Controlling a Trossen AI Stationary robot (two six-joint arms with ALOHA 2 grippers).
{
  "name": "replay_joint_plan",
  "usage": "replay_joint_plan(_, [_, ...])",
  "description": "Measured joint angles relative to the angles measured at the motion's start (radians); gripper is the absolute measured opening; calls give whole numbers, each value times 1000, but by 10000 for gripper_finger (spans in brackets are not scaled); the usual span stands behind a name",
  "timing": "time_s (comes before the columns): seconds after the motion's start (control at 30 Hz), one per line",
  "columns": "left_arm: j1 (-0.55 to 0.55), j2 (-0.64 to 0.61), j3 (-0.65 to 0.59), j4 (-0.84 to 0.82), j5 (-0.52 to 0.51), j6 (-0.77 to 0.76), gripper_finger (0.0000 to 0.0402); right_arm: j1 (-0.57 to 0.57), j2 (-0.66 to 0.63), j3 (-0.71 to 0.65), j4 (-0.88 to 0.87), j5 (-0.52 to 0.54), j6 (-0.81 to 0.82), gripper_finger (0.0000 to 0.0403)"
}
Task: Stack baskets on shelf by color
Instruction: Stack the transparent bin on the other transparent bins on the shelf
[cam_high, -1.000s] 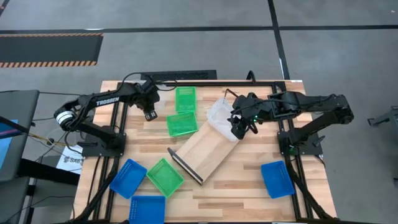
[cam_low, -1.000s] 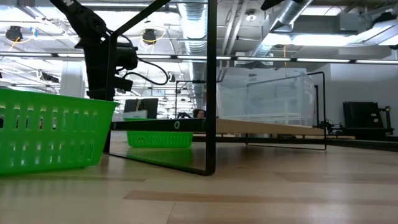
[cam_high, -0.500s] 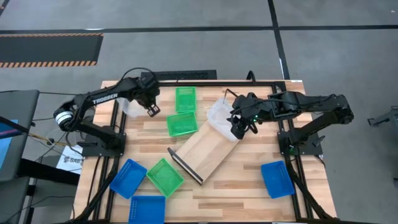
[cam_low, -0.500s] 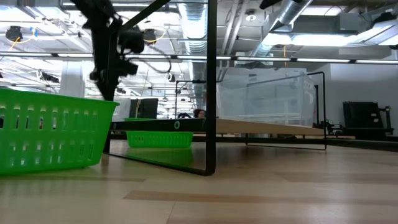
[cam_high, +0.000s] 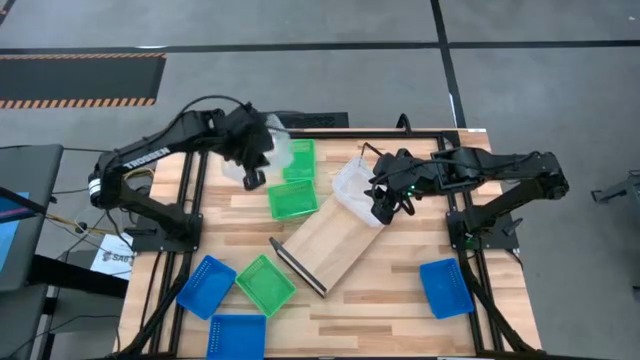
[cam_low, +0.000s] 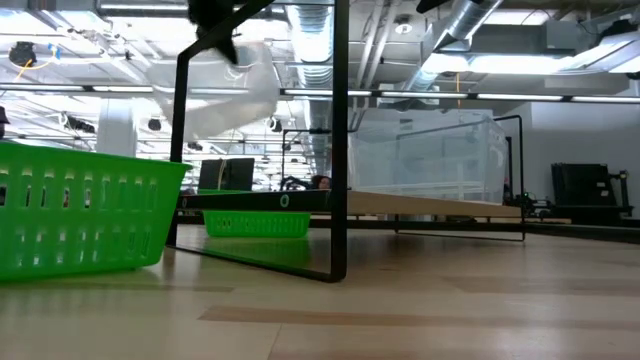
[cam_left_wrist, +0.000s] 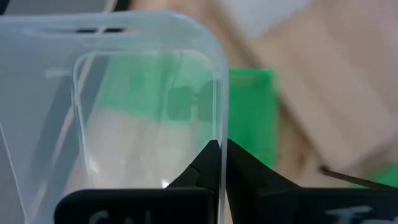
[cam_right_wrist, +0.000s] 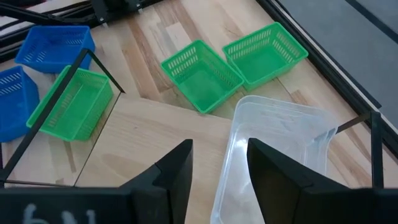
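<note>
My left gripper (cam_high: 256, 172) is up over the table's far left part, shut on a clear basket (cam_high: 278, 150) that floats in the low view (cam_low: 225, 95). The shelf (cam_high: 330, 238) lies slantwise mid-table, with another clear basket (cam_high: 353, 185) resting on its far end. My right gripper (cam_high: 386, 206) hovers open just beside that basket (cam_right_wrist: 273, 143). Three green baskets (cam_high: 298, 158) (cam_high: 292, 200) (cam_high: 265, 283) and three blue ones (cam_high: 207, 285) (cam_high: 237, 335) (cam_high: 445, 287) sit on the tabletop. My left gripper (cam_left_wrist: 219, 163) pinches a side wall of the clear basket (cam_left_wrist: 219, 124) at its rim, with one finger on each face of the wall. The basket is lifted clear of the table and hangs tilted below the fingers.
The shelf's black end frame (cam_low: 340, 150) stands upright close to the low camera. Two green baskets lie right beside the shelf's left edge. Bare wood shows between the shelf and the blue basket at the near right. Black frame rails run along the table's sides.
My left gripper has risen and swung toward the table's right, toward the far green basket. The clear basket has come up with it from the far left of the table and now hangs clear in the air.
</note>
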Motion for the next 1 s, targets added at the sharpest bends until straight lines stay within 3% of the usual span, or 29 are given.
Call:
replay_joint_plan(0.2, [-221, 29, 67, 30, 9, 60, 0, 0, 0, 0, 0, 0, 3, 175])
replay_joint_plan(0.37, [-335, 86, 68, 42, 16, 92, 0, -2, -1, 0, -10, -1, -1, 172])
replay_joint_plan(0.73, [-431, 280, 123, 51, 20, 156, 0, -3, -2, 0, -26, -1, -5, 173])
replay_joint_plan(1.0, [-442, 446, 283, -24, 178, 271, 0, -3, -2, 0, -51, -1, -5, 171])
